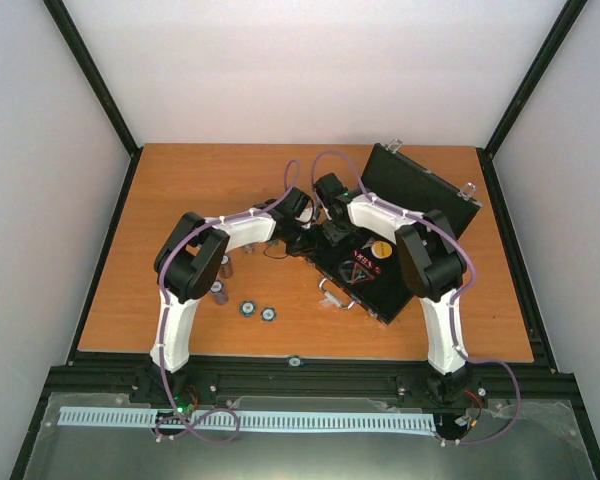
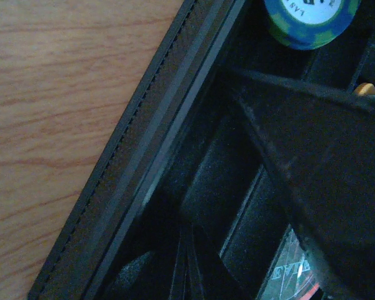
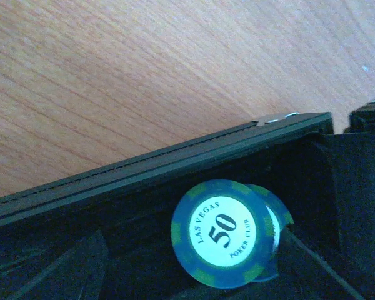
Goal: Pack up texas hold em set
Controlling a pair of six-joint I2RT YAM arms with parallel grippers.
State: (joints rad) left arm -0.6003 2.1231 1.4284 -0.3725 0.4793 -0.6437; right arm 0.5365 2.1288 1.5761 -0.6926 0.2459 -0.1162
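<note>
While blue chips [image 3: 222, 232] lie inside case [image 3: 175, 167] rim, left fingers [image 2: 325, 187] clenched, right fingers [image 3: 370, 187] parted.

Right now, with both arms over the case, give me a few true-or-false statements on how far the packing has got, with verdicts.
1. The black case stands open. True.
2. A blue 50 chip is inside the case. True.
3. No chips are left out on the table. False: two loose chips and small stacks sit on its left half.
4. The case sits on the table's left half. False: it is on the right half.
</note>
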